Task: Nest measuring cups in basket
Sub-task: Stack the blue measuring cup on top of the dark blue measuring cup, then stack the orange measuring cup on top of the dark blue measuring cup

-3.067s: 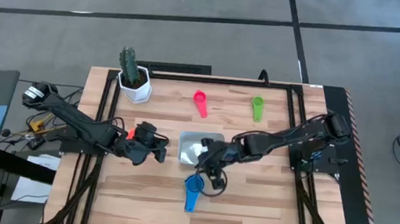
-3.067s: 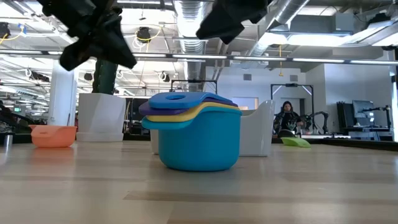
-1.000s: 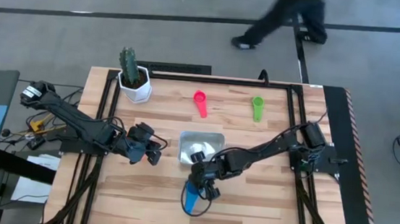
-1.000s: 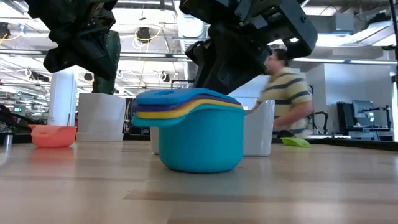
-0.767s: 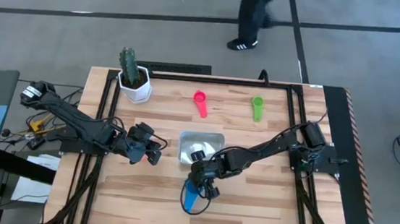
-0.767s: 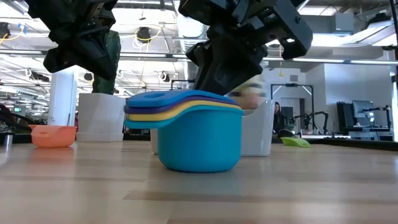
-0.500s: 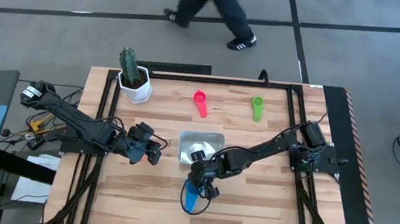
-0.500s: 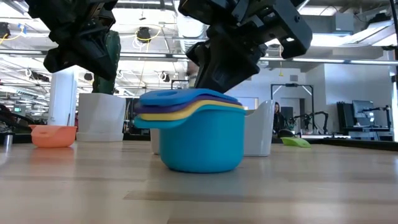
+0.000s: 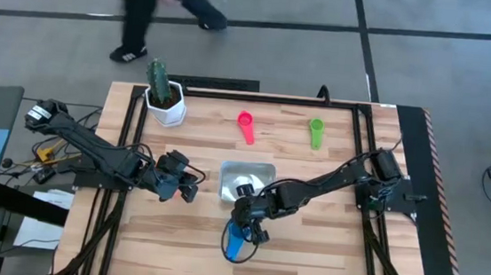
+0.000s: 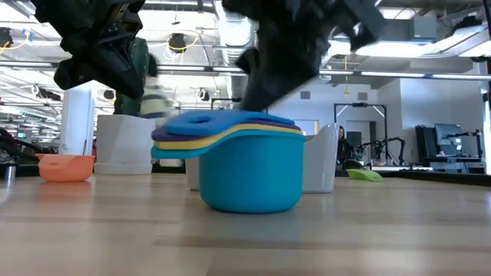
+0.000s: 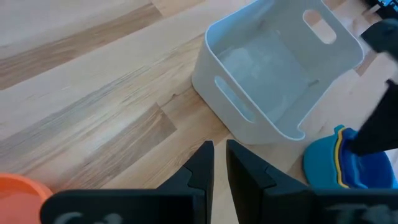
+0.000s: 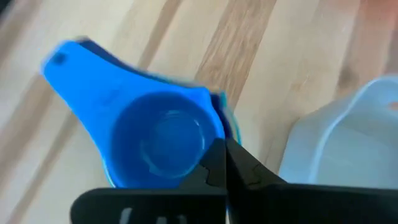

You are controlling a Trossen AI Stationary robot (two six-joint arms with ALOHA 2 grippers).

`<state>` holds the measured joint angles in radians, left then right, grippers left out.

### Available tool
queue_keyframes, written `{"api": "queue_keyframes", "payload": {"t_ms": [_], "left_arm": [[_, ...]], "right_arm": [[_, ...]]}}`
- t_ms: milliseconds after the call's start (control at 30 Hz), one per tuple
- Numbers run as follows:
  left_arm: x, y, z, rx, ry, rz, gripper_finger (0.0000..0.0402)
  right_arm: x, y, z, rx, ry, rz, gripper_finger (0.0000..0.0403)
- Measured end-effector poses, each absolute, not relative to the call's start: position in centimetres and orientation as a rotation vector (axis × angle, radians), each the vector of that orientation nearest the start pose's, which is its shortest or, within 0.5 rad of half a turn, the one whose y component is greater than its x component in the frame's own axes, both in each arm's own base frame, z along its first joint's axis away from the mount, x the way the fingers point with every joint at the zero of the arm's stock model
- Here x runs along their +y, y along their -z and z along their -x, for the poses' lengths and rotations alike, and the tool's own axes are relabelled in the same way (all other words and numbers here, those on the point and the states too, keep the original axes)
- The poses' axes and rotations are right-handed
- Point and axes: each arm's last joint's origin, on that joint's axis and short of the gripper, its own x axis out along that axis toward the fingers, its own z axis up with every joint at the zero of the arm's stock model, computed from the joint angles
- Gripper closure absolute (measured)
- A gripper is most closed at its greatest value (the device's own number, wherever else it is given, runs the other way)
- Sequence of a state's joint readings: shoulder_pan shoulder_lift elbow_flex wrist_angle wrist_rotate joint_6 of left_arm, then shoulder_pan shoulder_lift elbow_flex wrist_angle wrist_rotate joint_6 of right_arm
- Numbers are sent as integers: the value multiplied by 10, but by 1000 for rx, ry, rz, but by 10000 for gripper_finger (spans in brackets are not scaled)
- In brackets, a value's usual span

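1. High view: right hand [image 9: 246, 230] pinches shut on the rim of the stacked measuring cups [image 9: 236, 240], which stand on bare wooden table [image 9: 324, 260] just before the basket [image 9: 243, 180].
2. Basket: smooth, pale, rounded corners, slotted handles.
3. Left hand [image 9: 189, 189] hovers beside it, fingers nearly closed, holding nothing.
4. Pink cup [image 9: 246, 124] and green cup [image 9: 315, 131] lie beyond, well apart.

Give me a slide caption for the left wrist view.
Left gripper shut above table, facing empty basket; nested measuring cups sit beside it.

Grey concrete floor [image 9: 261, 59] with dark seams, person walking [image 9: 141, 8], ceiling ducts [image 10: 230, 23], strip lights
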<state>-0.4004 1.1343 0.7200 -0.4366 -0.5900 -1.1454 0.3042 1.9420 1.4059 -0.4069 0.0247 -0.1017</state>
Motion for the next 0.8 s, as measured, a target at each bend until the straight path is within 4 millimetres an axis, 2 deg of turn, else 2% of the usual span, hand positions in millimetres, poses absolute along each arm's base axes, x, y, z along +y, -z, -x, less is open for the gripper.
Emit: {"api": "queue_keyframes", "payload": {"t_ms": [167,300,467,700,800], "left_arm": [[-70,-230,-206,544,-562,675,372],[-70,-230,-206,544,-562,674,372],[-70,-230,-206,549,-557,655,372],[-69,-230,-206,538,-575,643,372],[-69,-230,-206,539,-574,643,372]], "right_arm": [[120,-244,-385,842,-301,230,398],[113,-265,-371,843,-275,220,398],[99,-283,-350,919,-192,212,399],[64,-301,-324,1034,2,178,399],[59,-307,-313,1076,17,130,392]]}}
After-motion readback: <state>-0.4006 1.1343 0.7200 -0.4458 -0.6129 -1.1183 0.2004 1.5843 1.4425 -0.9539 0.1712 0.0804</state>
